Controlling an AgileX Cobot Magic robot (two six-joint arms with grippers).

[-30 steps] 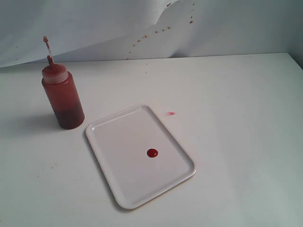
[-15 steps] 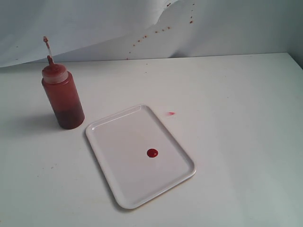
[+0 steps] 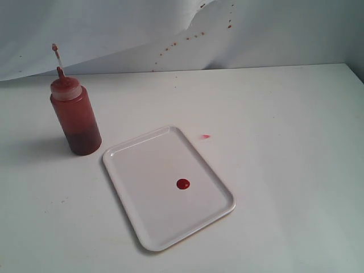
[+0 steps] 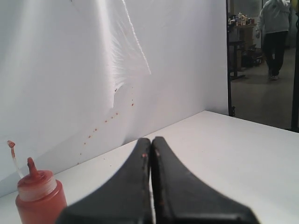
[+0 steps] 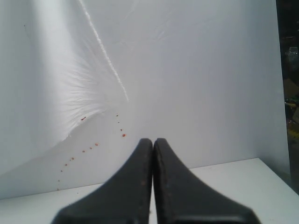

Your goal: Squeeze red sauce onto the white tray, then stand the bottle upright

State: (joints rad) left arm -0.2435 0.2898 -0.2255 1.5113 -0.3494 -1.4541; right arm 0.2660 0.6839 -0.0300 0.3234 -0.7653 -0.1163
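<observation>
The bottle [image 3: 75, 118] stands upright on the table at the left, red-orange with a whitish cap and thin nozzle; the left wrist view also catches the bottle [image 4: 39, 200] low in its corner. To its right lies the white tray [image 3: 142, 222], with a round blob of red sauce [image 3: 182, 184] near its middle. Neither arm appears in the exterior view. My left gripper [image 4: 151, 140] is shut on nothing, well away from the bottle. My right gripper [image 5: 153, 140] is also shut and empty, facing the white backdrop.
A small pale pink-red smear [image 3: 205, 136] marks the table just beyond the tray's far corner. Tiny red specks [image 3: 193, 36] dot the white backdrop. A person [image 4: 275, 32] stands in the room beyond the backdrop's edge in the left wrist view.
</observation>
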